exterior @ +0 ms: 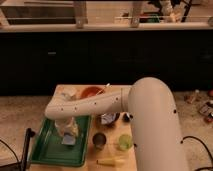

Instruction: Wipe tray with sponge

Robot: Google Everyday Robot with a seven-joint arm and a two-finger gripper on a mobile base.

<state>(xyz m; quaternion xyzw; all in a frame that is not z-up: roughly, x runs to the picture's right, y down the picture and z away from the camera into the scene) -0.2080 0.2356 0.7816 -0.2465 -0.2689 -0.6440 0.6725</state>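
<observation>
The tray is set flat at the tabletop's front left corner, its long side running along the left edge, so that its dark green floor lies open from above. The sponge is seen as a small pale block on that floor, toward the tray's right side and roughly midway along its length; it is judged to be pressed there so that wiping strokes can be made. Directly above it the end effector is pointed downward from the wrist, a posture suited to bearing down on a flat surface. Whether the sponge is pinched or merely pushed cannot be told, since the tip is hidden by the wrist and the pale block. The white arm is stretched leftward across the tabletop's middle, keeping the bulky elbow clear of the tray. An orange-red bowl is placed near the back edge, and a dark cup, a green cup and a yellow oblong thing are ranged toward the front edge, just right of the tray, outside the wiping area
</observation>
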